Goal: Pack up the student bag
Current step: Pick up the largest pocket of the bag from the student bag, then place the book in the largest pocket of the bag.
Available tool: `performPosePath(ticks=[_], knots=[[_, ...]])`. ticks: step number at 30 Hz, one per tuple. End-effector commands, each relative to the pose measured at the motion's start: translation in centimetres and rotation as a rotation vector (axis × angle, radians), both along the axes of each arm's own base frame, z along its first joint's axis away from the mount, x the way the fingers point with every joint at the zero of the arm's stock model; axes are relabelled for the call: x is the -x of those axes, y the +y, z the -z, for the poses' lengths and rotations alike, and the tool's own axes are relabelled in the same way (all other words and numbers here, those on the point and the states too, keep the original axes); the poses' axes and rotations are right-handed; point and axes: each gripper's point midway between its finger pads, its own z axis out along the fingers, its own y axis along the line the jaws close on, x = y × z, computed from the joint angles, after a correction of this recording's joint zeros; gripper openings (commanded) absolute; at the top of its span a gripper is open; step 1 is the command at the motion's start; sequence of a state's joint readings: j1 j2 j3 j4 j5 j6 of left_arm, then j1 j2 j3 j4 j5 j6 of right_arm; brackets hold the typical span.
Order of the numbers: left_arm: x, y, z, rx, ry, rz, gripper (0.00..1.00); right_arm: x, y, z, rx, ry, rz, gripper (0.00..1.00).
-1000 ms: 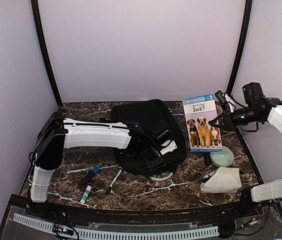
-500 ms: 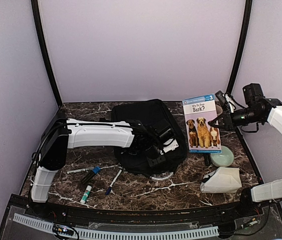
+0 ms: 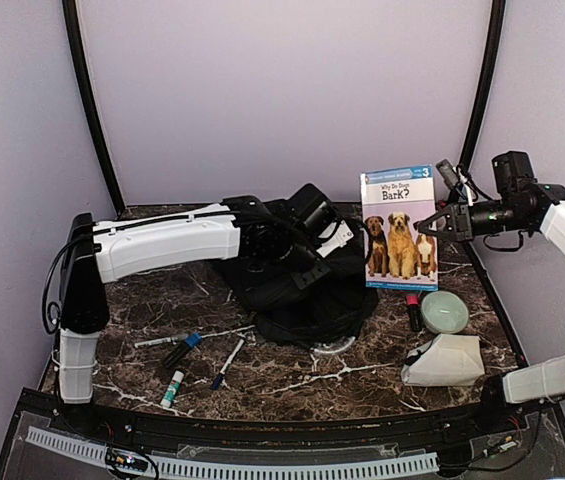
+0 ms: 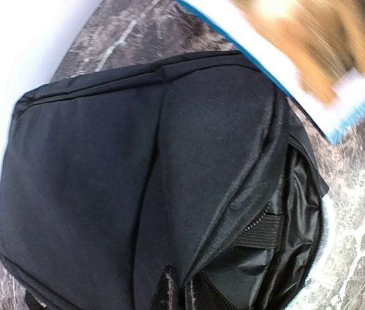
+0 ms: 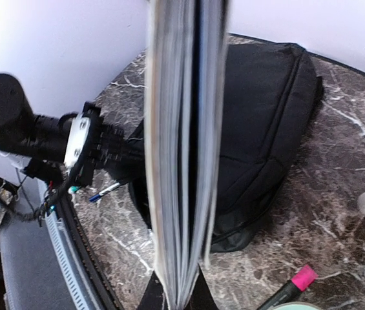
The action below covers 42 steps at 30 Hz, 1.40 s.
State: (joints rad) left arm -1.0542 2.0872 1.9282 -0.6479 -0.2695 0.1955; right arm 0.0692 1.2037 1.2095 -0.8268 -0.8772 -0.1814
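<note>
The left gripper's [image 4: 181, 296] fingers pinch a fold of the student bag [image 3: 307, 300], which slumps at the centre of the top view on the marble table [image 3: 282, 378], while the right gripper [image 3: 434, 224], at the frame's right, clamps a dog-cover book [image 3: 399, 228] upright beside it.

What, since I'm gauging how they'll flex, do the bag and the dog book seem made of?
Student bag: black woven fabric, matte and soft; it creases and sags along its zip seams. Book: likely thin paperback, smooth printed cover; the right wrist view shows stacked page edges.
</note>
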Motion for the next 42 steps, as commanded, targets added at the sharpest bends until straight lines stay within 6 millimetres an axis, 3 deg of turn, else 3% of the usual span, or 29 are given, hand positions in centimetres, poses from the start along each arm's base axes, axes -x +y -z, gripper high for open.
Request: performPosePath(ticks=[1, 8, 16, 31, 42], knots=[[-2.3, 2.3, -7.6, 0.138, -0.102, -0.101, 0.0, 3.6, 1.6, -2.0, -0.174, -0.017, -0.119, 0.0], [-3.4, 2.7, -9.9, 0.236, -0.113, -0.128, 0.0, 5.8, 2.2, 0.0, -0.208, 0.049, -0.171, 0.0], [-4.4, 2.5, -11.5, 0.32, -0.114, -0.161, 0.0, 7.1, 4.5, 2.8, -0.187, 0.157, -0.255, 0.0], [-5.9, 3.3, -12.7, 0.358, -0.17, -0.253, 0.0, 11.0, 10.4, 8.4, -0.148, 0.395, -0.498, 0.0], [-5.5, 3.6, -13.7, 0.389, -0.165, -0.248, 0.0, 11.6, 12.3, 12.0, -0.129, 0.49, -0.552, 0.0]])
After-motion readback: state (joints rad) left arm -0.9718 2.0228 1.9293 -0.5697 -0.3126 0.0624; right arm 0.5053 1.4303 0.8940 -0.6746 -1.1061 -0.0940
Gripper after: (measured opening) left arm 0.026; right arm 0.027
